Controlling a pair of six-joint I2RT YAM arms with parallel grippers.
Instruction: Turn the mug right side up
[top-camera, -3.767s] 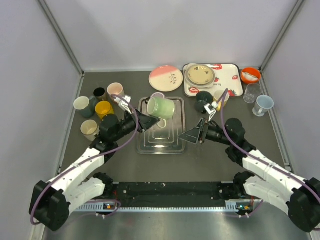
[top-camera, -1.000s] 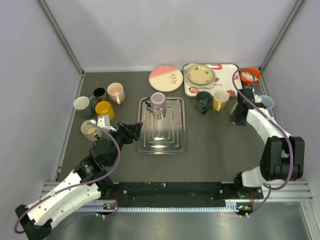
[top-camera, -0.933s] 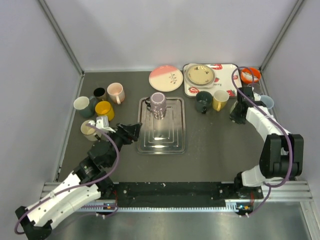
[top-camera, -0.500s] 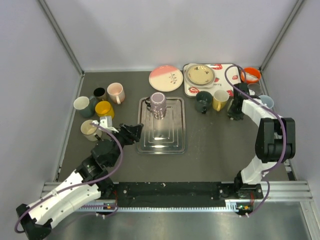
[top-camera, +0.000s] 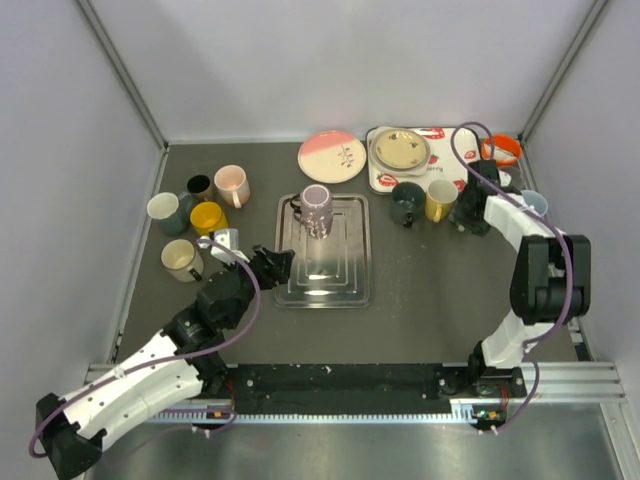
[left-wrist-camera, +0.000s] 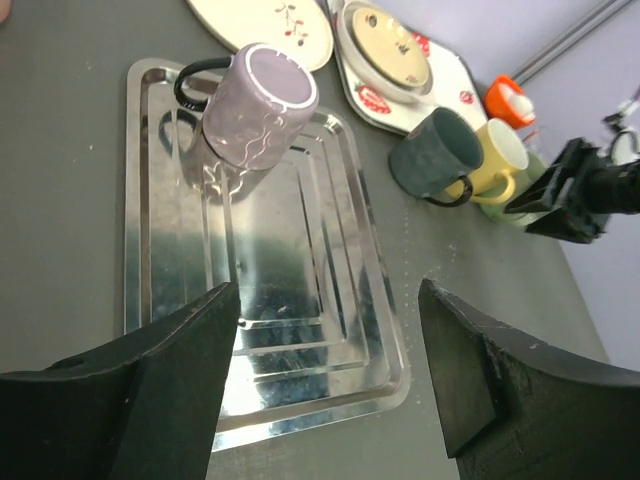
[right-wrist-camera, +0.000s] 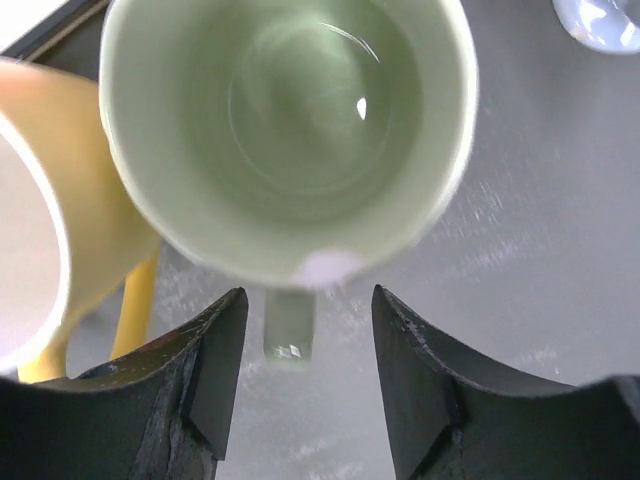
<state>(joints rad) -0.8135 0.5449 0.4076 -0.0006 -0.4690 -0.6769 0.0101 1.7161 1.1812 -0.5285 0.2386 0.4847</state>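
Note:
A purple mug (top-camera: 316, 210) stands bottom up at the far end of the steel tray (top-camera: 345, 285); the left wrist view shows its flat base (left-wrist-camera: 262, 103) on top. My left gripper (top-camera: 276, 264) hovers open over the tray's near left edge, short of that mug, with nothing between its fingers (left-wrist-camera: 327, 292). A pale green mug (right-wrist-camera: 290, 120) stands mouth up beside the yellow mug (right-wrist-camera: 60, 200). My right gripper (right-wrist-camera: 308, 295) is open, its fingers on either side of the green mug's handle (right-wrist-camera: 290, 325) without touching it. In the top view the right gripper (top-camera: 466, 214) covers the green mug.
Several cups (top-camera: 196, 215) cluster at the left. A dark mug (top-camera: 407, 203) and the yellow mug (top-camera: 439, 199) stand right of the tray. Behind are a pink plate (top-camera: 332, 156), a strawberry tray (top-camera: 450, 150), an orange bowl (top-camera: 501, 149) and a blue cup (top-camera: 534, 203).
My right gripper has opened and let go of the green mug's handle. The left arm has crept forward and right towards the tray.

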